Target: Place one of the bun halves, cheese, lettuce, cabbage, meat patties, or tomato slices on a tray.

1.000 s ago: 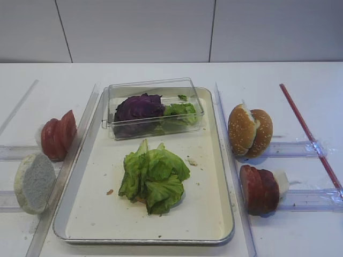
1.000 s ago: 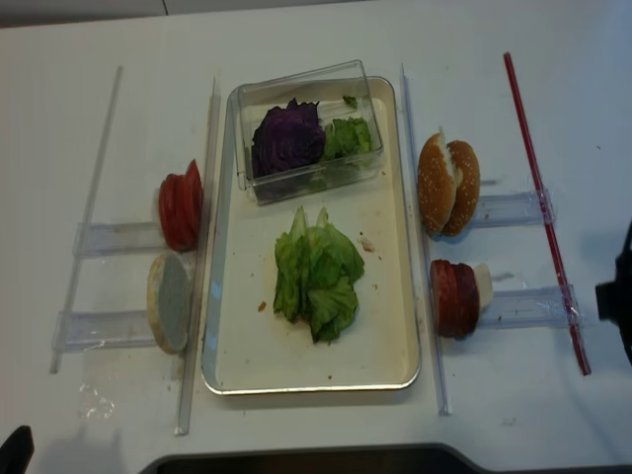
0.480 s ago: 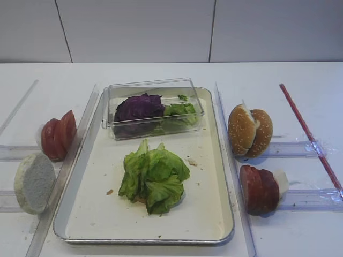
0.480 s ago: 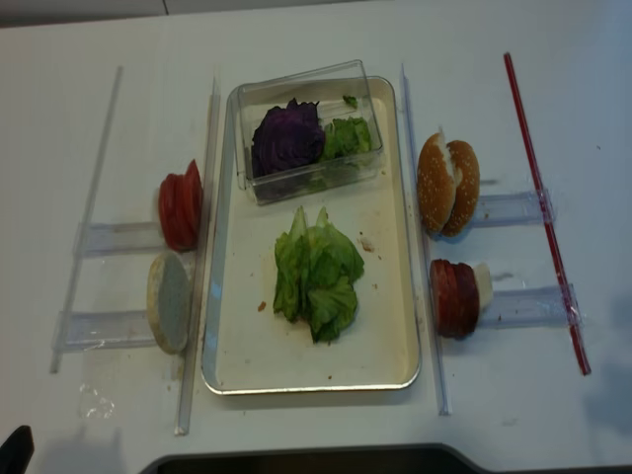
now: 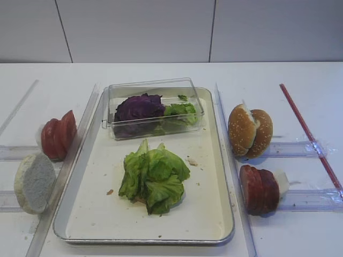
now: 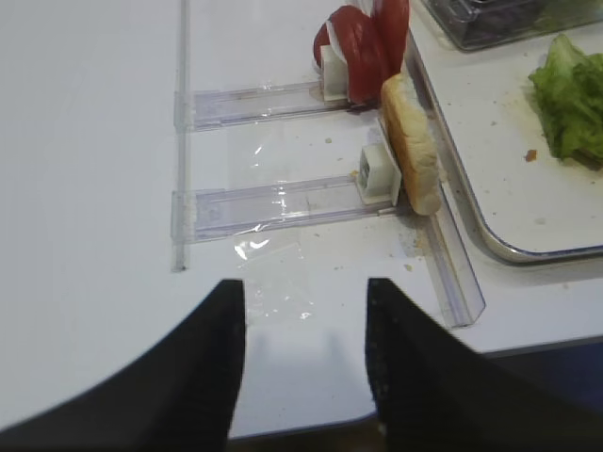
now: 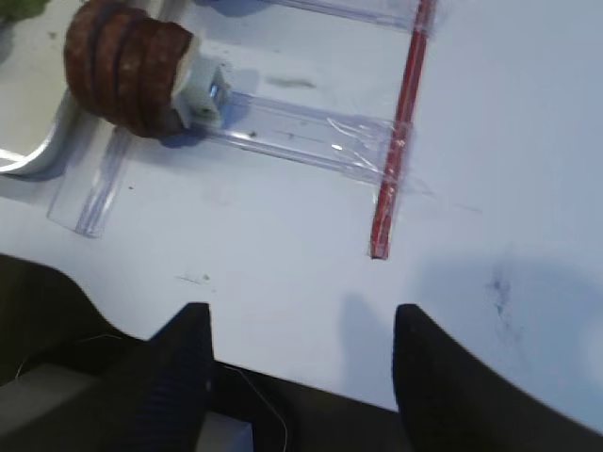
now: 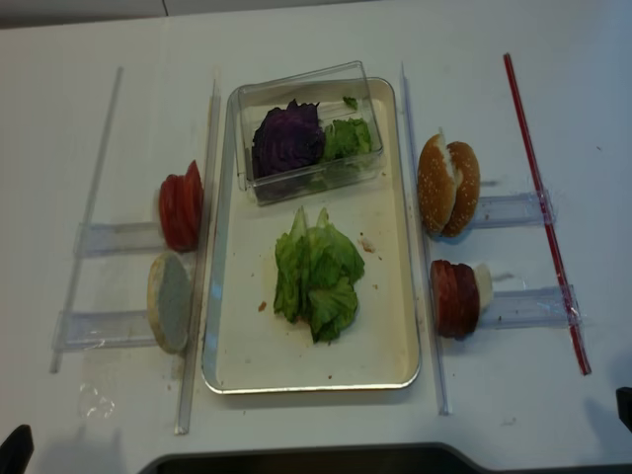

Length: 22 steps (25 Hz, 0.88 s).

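Note:
The lettuce (image 5: 153, 176) (image 8: 316, 276) lies loose in the middle of the cream tray (image 5: 144, 241) (image 8: 311, 387). Purple cabbage (image 5: 138, 107) sits in a clear box at the tray's far end. Tomato slices (image 5: 58, 135) (image 6: 363, 47) and a pale bun half (image 5: 34, 182) (image 6: 410, 141) stand left of the tray. Seeded bun halves (image 5: 250, 131) and meat patties (image 5: 259, 189) (image 7: 127, 66) stand to its right. No cheese shows. My right gripper (image 7: 301, 330) is open over bare table near the front right. My left gripper (image 6: 303, 301) is open by the front left edge, holding nothing.
Clear plastic rails and holders (image 5: 300, 199) (image 6: 273, 202) flank the tray on both sides. A red strip (image 5: 308, 134) (image 7: 400, 122) runs along the right. The table's front edge (image 6: 528, 344) is just under both grippers.
The right arm has pulled back from the right edge of the overhead view toward the front corner, its jaws narrowing a little. The lettuce and everything else stayed put.

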Motion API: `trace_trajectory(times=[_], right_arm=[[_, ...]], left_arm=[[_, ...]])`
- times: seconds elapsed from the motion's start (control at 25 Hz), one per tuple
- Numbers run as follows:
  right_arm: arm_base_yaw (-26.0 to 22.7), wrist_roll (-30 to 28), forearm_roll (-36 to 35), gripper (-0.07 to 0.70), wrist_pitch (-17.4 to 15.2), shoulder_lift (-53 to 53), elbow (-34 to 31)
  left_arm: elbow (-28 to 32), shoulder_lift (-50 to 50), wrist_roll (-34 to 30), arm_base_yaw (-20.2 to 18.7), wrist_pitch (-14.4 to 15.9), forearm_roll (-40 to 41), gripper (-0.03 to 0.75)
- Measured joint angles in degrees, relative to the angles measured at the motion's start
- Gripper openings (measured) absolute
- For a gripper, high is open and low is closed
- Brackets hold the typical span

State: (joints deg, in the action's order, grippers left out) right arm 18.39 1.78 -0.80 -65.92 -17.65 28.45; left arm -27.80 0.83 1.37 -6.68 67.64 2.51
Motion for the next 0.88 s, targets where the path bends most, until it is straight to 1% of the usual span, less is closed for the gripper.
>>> trace_trajectory(times=[0.16,0.44,0.56,0.88], right_arm=[[0.0,-4.1,-2.0,0.433,0.8,5.9,-0.2],[0.0,-5.2,-1.2,0.433,1.5,17.5,-0.9],[0.0,-5.2,-0.6,0.433,1.0,18.5,-1.2],[0.0,-5.2,-0.5,0.433,1.0,18.5,-1.2]], left_arm=[[0.0,0.0,0.0,0.0,0.0,0.0,0.293],[0.0,0.0,0.0,0.0,0.0,0.0,0.293],[0.0,0.0,0.0,0.0,0.0,0.1,0.293],[0.0,0.0,0.0,0.0,0.0,0.1,0.293]])
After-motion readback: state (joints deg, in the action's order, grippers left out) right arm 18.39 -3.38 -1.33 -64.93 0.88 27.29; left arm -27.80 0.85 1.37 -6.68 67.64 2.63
